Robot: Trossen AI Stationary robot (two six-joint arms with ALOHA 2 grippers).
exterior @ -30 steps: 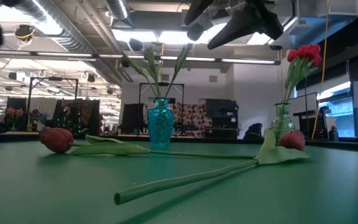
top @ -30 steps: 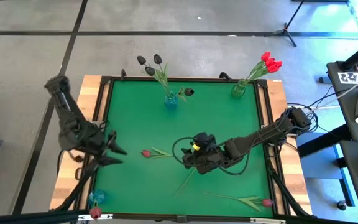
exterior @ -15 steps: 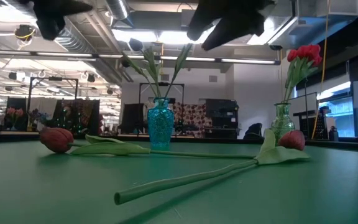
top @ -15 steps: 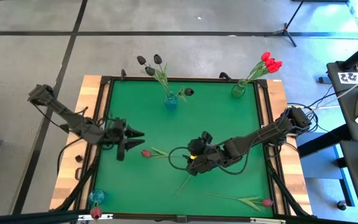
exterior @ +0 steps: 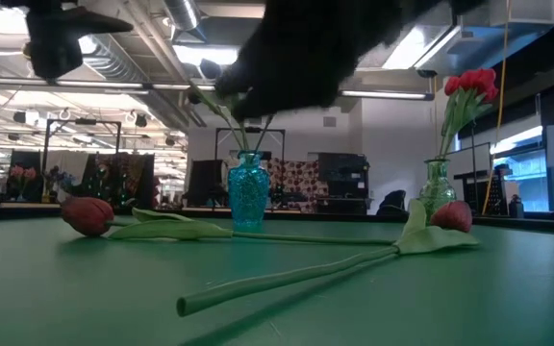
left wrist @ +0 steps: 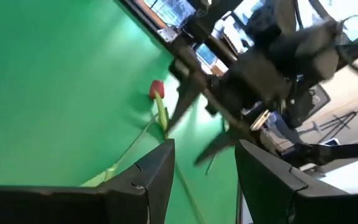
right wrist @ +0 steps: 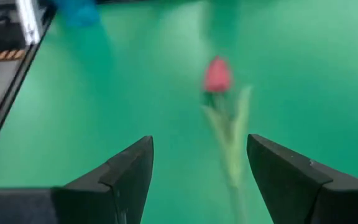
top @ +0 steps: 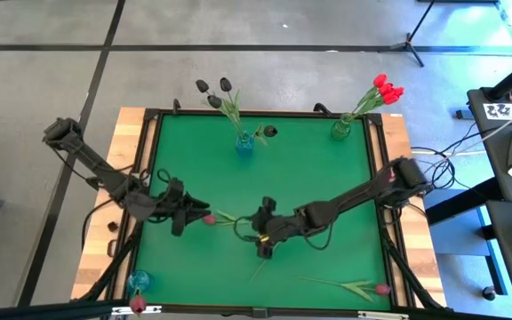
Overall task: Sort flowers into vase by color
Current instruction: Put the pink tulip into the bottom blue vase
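Your left arm reaches in high from the tabletop's left edge, elbow out over the wooden border, and its left gripper sits well above the head of a red tulip lying on the green mat; jaws spread apart w/ nothing between them, per the left wrist view. Your right arm stretches long across from the right edge, forearm nearly flat, right gripper over the same tulip's stem end, approx mid-table; its jaws are also wide apart and empty, and the right wrist view looks down the stem to that red head. The two grippers face each other along this flower, close but apart. A second tulip lies near the front right corner, red head toward the edge. At the back, a blue vase holds the black-headed flowers and a green vase holds the bright red ones. A third vase w/ one red flower stands at the front left corner.
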